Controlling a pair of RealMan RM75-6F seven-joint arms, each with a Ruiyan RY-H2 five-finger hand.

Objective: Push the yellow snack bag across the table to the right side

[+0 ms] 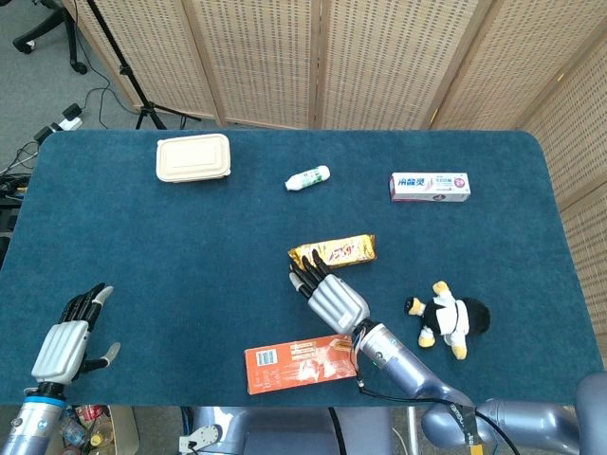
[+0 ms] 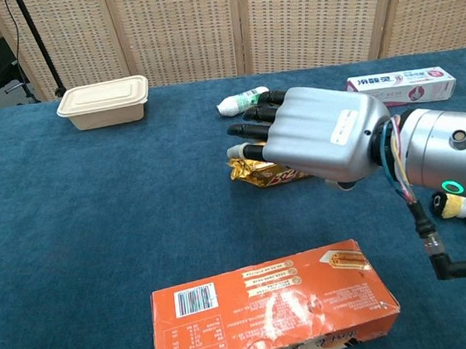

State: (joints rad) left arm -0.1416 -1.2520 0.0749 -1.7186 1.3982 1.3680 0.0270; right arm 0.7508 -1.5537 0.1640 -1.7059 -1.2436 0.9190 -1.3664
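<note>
Now we see the right hand, fingers apart and holding nothing, by the left end of the yellow snack bag. Left hand is open, empty, above the table.

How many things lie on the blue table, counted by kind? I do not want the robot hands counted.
Snack packs: 2, the yellow snack bag and the orange box
Food container: 1, the beige lidded box
Bottle: 1, the small white bottle
Toothpaste box: 1, the toothpaste box
Soft toy: 1, the plush toy
Total: 6
</note>
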